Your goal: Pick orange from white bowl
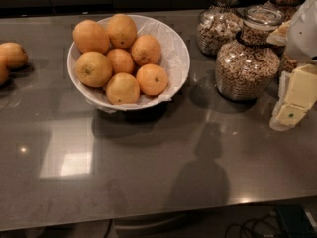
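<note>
The white bowl point(181, 53), piled full, sits in the upper left-centre of the frame on the tabletop point(148, 172). The gripper point(293, 102) hangs at the right edge, just beside the cereal jar point(246, 66) and well apart from the bowl. It is fully open. A good approach would probably pass left in front of the jar, then come down on the rightmost orange point(152, 79), which lies exposed near the rim, and close gently across its middle.
</note>
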`<control>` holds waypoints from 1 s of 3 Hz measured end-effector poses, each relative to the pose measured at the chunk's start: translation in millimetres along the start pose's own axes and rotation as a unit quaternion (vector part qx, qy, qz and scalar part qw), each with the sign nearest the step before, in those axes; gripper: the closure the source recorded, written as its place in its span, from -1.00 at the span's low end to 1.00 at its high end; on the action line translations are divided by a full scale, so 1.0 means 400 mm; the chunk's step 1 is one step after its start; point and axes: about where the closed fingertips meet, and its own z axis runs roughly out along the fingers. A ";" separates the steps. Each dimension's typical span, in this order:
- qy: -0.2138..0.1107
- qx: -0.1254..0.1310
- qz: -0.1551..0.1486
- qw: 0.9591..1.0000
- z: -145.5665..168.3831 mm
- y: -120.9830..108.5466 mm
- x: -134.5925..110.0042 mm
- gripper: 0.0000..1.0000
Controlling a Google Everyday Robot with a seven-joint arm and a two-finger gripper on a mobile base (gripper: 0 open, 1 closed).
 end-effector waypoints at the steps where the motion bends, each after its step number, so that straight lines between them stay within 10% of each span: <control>1: -0.007 0.008 -0.003 1.000 0.014 -0.007 -0.025 -1.00; 3: -0.023 0.022 -0.027 0.999 0.051 -0.029 -0.102 -1.00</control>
